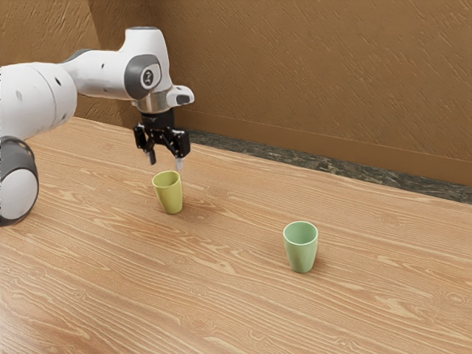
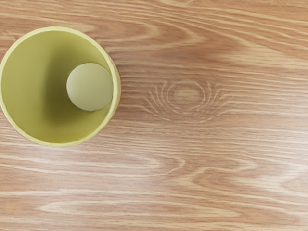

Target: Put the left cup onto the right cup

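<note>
Gripper [image 1: 165, 160] hung just above the yellow-green cup [image 1: 168, 193], fingers spread wide, holding nothing. Green cup [image 1: 301, 247] stood well apart, toward the exterior view's right. Risk: the hand looked off-centre, so 1 finger could clip the rim and tip the cup.

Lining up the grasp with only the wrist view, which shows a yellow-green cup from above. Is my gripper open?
Observer: Yes, the gripper is open.
Operator: Am I down at the cup's rim?
Observer: No. It hangs above the yellow-green cup, with a gap to the rim.
Operator: Where's the target cup?
Observer: The green cup stands upright on the table, well apart, toward the exterior view's right of the yellow-green one and nearer that camera.
</note>
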`<state>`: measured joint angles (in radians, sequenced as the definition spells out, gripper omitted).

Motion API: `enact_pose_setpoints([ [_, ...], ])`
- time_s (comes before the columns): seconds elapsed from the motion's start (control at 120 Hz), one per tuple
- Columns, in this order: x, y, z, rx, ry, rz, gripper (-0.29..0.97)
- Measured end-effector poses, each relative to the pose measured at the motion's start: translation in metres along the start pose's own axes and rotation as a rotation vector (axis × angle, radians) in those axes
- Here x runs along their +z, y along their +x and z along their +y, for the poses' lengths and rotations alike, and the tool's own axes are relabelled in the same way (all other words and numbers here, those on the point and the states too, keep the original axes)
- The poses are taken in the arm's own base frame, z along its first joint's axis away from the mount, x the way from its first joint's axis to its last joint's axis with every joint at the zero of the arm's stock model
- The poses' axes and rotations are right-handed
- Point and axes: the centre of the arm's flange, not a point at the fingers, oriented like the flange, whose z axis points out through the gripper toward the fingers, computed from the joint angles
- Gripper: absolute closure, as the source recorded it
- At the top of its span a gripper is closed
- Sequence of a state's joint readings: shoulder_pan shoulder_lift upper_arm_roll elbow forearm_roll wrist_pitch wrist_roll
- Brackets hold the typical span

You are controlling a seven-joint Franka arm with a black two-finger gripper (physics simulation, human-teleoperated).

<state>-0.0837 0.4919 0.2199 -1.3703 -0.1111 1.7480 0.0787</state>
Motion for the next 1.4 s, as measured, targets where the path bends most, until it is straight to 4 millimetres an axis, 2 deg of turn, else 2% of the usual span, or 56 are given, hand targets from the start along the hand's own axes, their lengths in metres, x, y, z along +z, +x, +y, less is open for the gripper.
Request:
enact_pose_setpoints([
  [0.125, 0.029, 0.012, -0.003, 0.008, -0.017, -0.007, 0.14],
  [0.442, 0.058, 0.045, -0.019, 0.041, -0.041, 0.03, 0.15],
  [0.708, 0.089, 0.055, -0.035, 0.052, -0.05, 0.015, 0.15],
  [0.917, 0.104, 0.059, -0.035, 0.067, -0.063, 0.009, 0.17],
  [1.0, 0.107, 0.059, -0.036, 0.07, -0.064, 0.008, 0.23],
  [1.267, 0.109, 0.06, -0.037, 0.074, -0.065, 0.011, 0.57],
  [1.4, 0.11, 0.06, -0.036, 0.077, -0.063, 0.011, 0.68],
])
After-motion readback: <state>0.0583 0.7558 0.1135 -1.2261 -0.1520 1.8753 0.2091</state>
